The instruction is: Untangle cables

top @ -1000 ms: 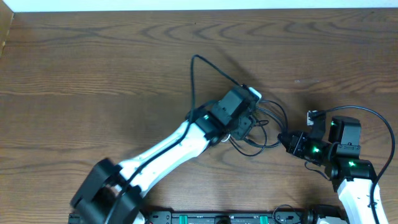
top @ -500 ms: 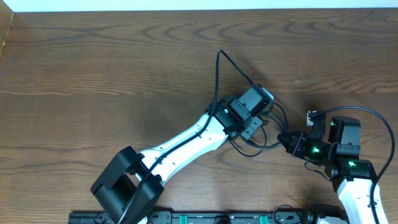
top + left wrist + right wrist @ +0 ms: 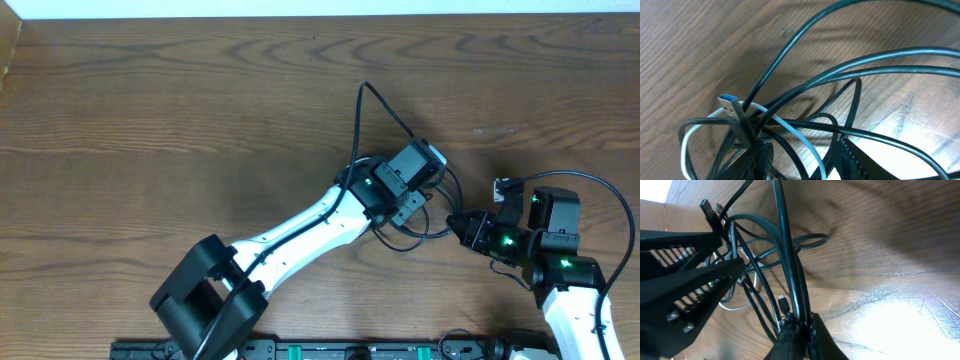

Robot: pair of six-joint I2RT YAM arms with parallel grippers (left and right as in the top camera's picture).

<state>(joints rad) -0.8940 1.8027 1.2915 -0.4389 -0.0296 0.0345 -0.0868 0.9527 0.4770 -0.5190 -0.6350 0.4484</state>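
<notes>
The cables (image 3: 432, 228) hang in a tangled bunch above the wooden table between my two grippers. My left gripper (image 3: 412, 203) is down over the bunch's left side. In the left wrist view my left gripper (image 3: 807, 162) has its jaws apart, with the white cable (image 3: 790, 127) and black cable loops (image 3: 850, 100) running between them unpinched. A USB plug (image 3: 735, 107) lies by its left finger. My right gripper (image 3: 458, 224) is at the bunch's right edge. In the right wrist view my right gripper (image 3: 801, 322) is shut on black cable strands (image 3: 785, 255).
The left arm's own thick black lead (image 3: 365, 100) arches up behind its wrist, and the right arm's lead (image 3: 600, 185) curves over that arm. The left gripper's fingers (image 3: 690, 280) fill the left side of the right wrist view. The table's far edge (image 3: 320, 18) runs along the top.
My left gripper has moved right onto the cable bunch and its jaws have narrowed. The right arm has stayed still, gripping the black strands.
</notes>
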